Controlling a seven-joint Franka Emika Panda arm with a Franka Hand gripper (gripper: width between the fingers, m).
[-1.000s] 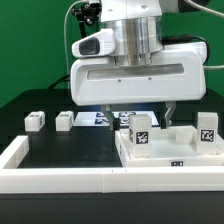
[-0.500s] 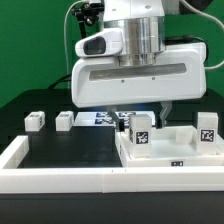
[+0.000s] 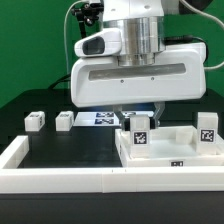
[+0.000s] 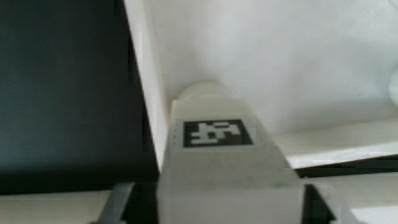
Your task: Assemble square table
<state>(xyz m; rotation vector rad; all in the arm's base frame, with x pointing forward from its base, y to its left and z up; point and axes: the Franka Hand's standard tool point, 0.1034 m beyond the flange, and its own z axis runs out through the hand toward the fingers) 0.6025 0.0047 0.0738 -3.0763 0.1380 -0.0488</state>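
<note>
Closing in, the gripper (image 3: 140,112) has drawn its jaws from wide apart to close about the leg (image 3: 140,131) directly beneath it, while that leg has turned slightly. The wrist view shows that leg (image 4: 217,133) filling the gap between the fingers, and they already pinch it. The leg stands upright near a corner of the tabletop (image 3: 172,160), so this looks like the start of a grasp.

Room is tight. The tabletop's raised rim lies just below the fingertips. A second leg (image 3: 208,127) stands beyond one jaw, well apart. Beyond the other jaw lie the marker board (image 3: 100,118) and two loose legs (image 3: 35,121), also well apart. The rail (image 3: 20,152) bounds the near side. Straight up looks freest.
</note>
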